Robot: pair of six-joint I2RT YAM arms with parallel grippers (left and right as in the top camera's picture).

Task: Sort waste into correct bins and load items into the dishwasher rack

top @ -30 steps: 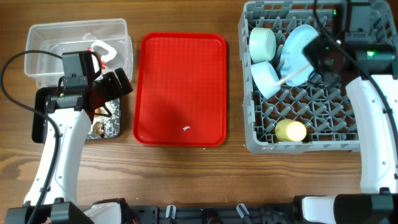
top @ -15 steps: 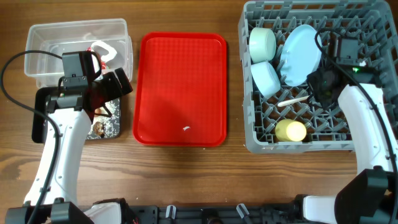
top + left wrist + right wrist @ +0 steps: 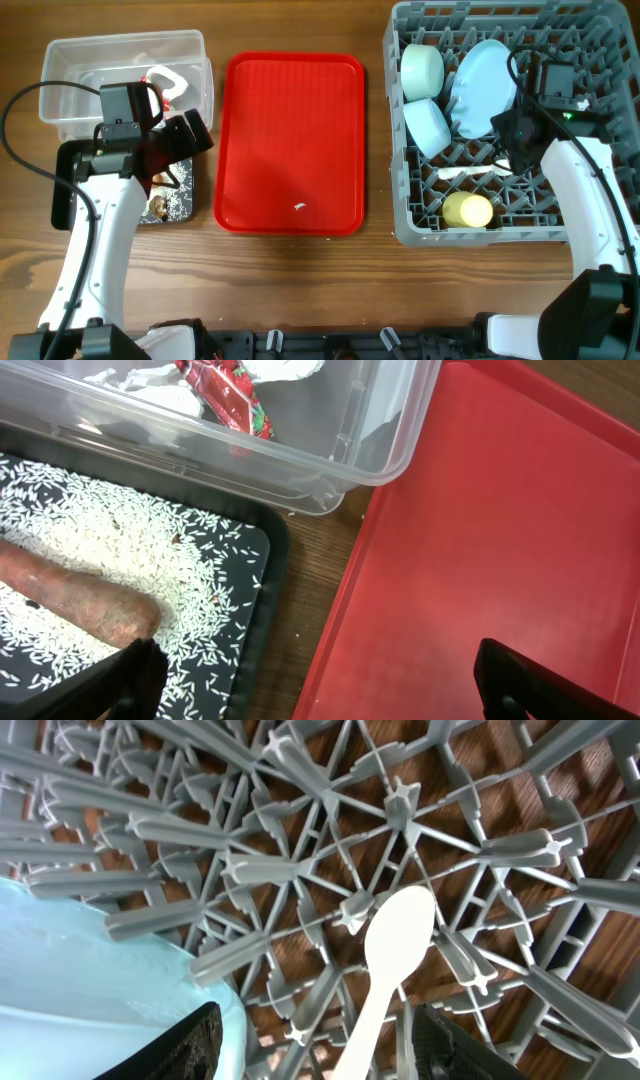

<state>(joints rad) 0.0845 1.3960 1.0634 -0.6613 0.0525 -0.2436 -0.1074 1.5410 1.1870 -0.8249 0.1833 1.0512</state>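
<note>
Since half a second ago the white spoon (image 3: pixel 470 172) has been let down and now lies flat across the pegs of the grey dishwasher rack (image 3: pixel 405 228), where it was tilted before; the right gripper (image 3: pixel 315 1042) has been opened. The right arm (image 3: pixel 592 225) is reached up from the near table edge and bent inward over the rack. In the right wrist view the spoon's bowl is seen just ahead of the parted fingers (image 3: pixel 195 1040) and its handle runs back between them, seemingly touching neither, though its end is cut off by the frame.

The yellow cup (image 3: pixel 467 210) is found just nearer than the spoon, the light blue bowl (image 3: pixel 428 125) and pale green bowl (image 3: pixel 422 70) farther back, and the pale blue plate (image 3: pixel 482 85) beside them.

The left arm (image 3: pixel 100 230) is unchanged. The left gripper (image 3: pixel 320 685) is held wide open above the edge where the black tray (image 3: pixel 255 610) meets the red tray (image 3: pixel 480 560). Rice grains (image 3: pixel 120 535) and the carrot-like stick (image 3: pixel 80 600) lie in the black tray; beyond it, the red-and-white wrapper (image 3: pixel 225 395) lies in the clear tub (image 3: pixel 385 435)
</note>
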